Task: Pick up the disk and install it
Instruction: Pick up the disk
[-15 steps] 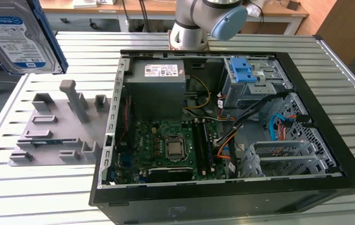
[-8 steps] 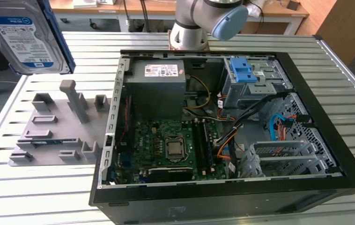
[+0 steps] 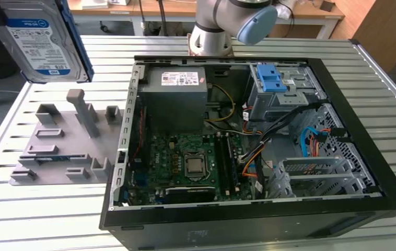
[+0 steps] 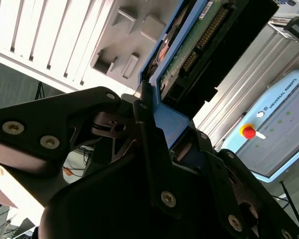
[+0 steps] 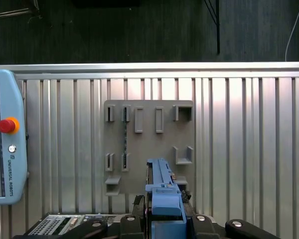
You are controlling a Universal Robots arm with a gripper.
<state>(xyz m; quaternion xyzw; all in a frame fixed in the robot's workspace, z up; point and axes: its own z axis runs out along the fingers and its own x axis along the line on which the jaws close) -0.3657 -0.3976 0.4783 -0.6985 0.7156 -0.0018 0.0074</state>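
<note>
- The disk (image 3: 41,44) is up in the air at the exterior view's upper left, label facing the camera.
- A grey slotted rack (image 3: 58,151) lies on the table (image 3: 45,219) below it.
- An open computer case (image 3: 254,222) sits just beside the rack.
- The robot arm (image 3: 216,31) stands behind the case.

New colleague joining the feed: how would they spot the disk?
Start at the open black computer case; to the exterior view's left lies a grey fixture plate. The disk hangs above it. Unlike the grey box inside the case, it is flat, blue-framed, with a white-and-blue label.
</note>
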